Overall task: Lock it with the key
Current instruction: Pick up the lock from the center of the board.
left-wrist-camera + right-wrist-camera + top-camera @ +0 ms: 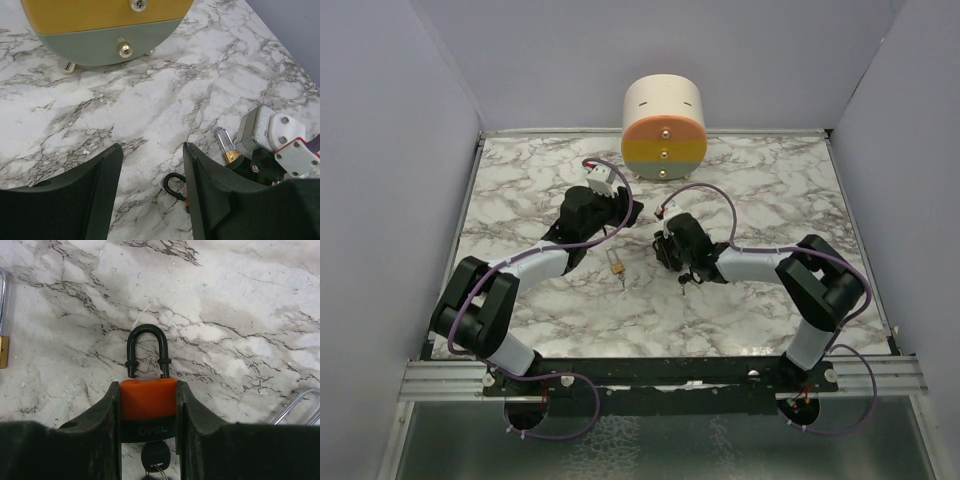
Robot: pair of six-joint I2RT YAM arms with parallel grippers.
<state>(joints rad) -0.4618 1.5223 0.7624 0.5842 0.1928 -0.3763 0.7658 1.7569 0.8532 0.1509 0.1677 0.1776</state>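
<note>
My right gripper [148, 390] is shut on an orange padlock [148, 397] with a black base marked OPEL. Its black shackle [146, 347] points away from me over the marble, and the left leg stands clear of the body. The key [156, 457], black-headed with a ring, sits at the padlock's underside between my fingers. My left gripper [152, 195] is open and empty. The same black shackle [172, 185] shows just beside its right finger [200, 190]. In the top view the left gripper [620, 205] and right gripper [660, 243] are close together mid-table.
A brass padlock [617, 267] lies on the marble between the arms. Another brass padlock [227, 150] with a silver shackle lies beside the right wrist. A round drawer unit [663, 125] with coloured fronts and brass knobs stands at the back.
</note>
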